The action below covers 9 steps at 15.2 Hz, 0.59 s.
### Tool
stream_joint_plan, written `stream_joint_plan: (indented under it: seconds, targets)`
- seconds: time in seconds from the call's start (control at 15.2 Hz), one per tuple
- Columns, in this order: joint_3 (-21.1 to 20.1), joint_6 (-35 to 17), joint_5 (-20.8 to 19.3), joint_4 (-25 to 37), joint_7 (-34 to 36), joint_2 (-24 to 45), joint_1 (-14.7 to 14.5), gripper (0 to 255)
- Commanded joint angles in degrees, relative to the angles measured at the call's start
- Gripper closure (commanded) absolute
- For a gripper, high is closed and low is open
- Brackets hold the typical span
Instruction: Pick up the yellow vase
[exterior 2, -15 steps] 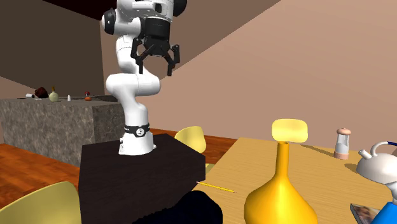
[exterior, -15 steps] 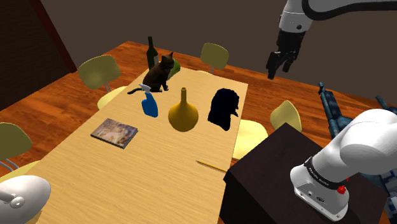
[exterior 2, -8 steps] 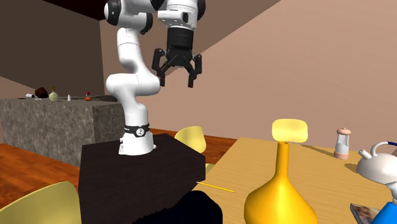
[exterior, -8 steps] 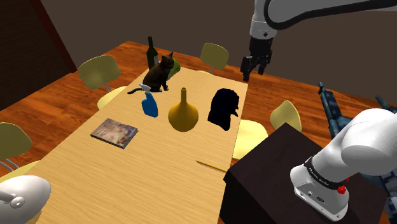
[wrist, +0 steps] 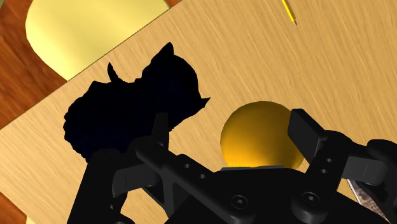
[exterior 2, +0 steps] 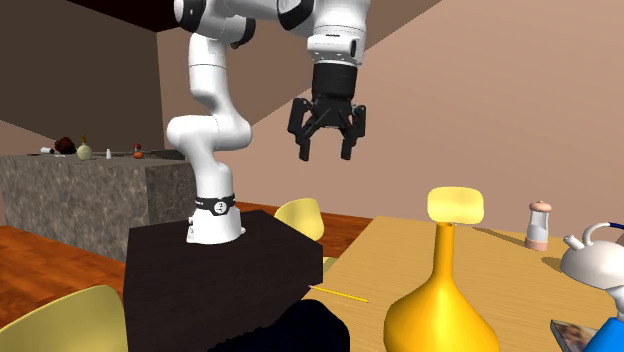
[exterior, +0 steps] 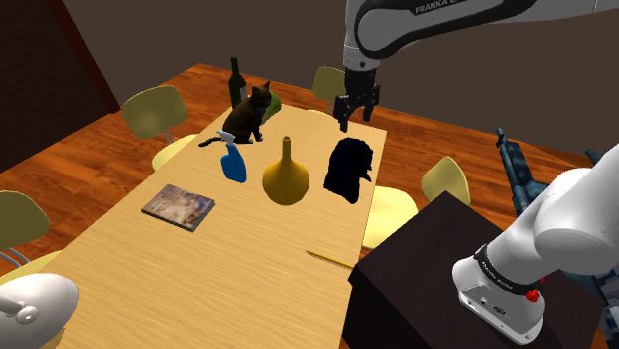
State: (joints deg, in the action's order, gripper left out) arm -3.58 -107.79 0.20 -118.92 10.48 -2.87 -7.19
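Overhead, hanging in mid-air with the pincer (exterior: 357, 121) spread wide and clasping nothing. Pointing down over the far part of the light wooden tabletop (exterior: 228, 268), above a solid black figure (exterior: 349, 169) with a cat-like outline.

Standing upright near the tabletop's middle: the yellow vase (exterior: 286, 178), round-bellied and thin-necked, well below the pincer and off to the shoulder view's left of it, nearer the camera. Touched by neither finger.

From the wrist camera, looking down on the yellow vase (wrist: 254, 137) from above, framed between the two black fingers yet far beneath them, with the black figure (wrist: 127, 105) just beside it.

In the second exterior view, yellow vase (exterior 2: 437, 315) large in the foreground, pincer (exterior 2: 326, 152) high up and to its left, hung from the white arm (exterior 2: 205, 90).

Beside the vase, to the shoulder view's left: a blue spray bottle (exterior: 233, 161), then, nearer the camera, a book (exterior: 179, 206) lying flat. Behind the spray bottle, a dark brown cat figure (exterior: 248, 117) and a dark bottle (exterior: 236, 84). Close to the tabletop's edge by the dark stand (exterior: 417, 268), a thin yellow stick (exterior: 328, 259).
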Motion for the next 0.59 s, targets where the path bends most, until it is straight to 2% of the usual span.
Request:
stream_joint_plan:
  seconds: [0.0,0.53]
  targets:
    - [-0.5,-0.8,0.0,3.3,0.6,4.2,-0.5,0]
    - [-2.2,-0.5,-0.7,20.9,3.0,22.0,-2.9,0]
